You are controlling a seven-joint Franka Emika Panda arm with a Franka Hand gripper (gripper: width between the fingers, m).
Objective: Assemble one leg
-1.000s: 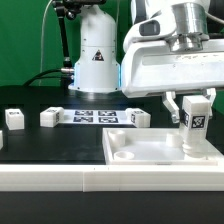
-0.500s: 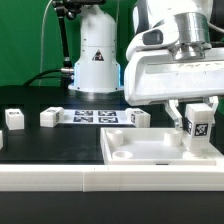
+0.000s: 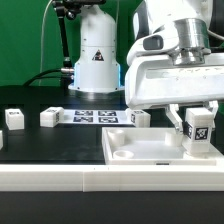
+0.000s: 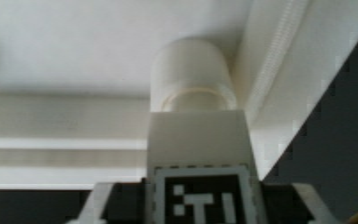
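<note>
My gripper is shut on the leg, a white post with a black-and-white tag on its face. I hold it upright over the right side of the large flat white panel with raised round sockets at its corners. Its lower end is at the panel's right corner, and I cannot tell whether it touches. In the wrist view the leg runs out from between my fingers toward the panel's corner; my gripper has a finger pressed against each side of the tagged end.
Four other white pieces lie on the black table: one cut off at the exterior view's left edge, one at the far left, one left of centre, one behind the panel. The marker board lies between them. A white ledge runs along the front.
My gripper and the leg have moved a little toward the exterior view's right and slightly down, closer to the panel's right corner.
</note>
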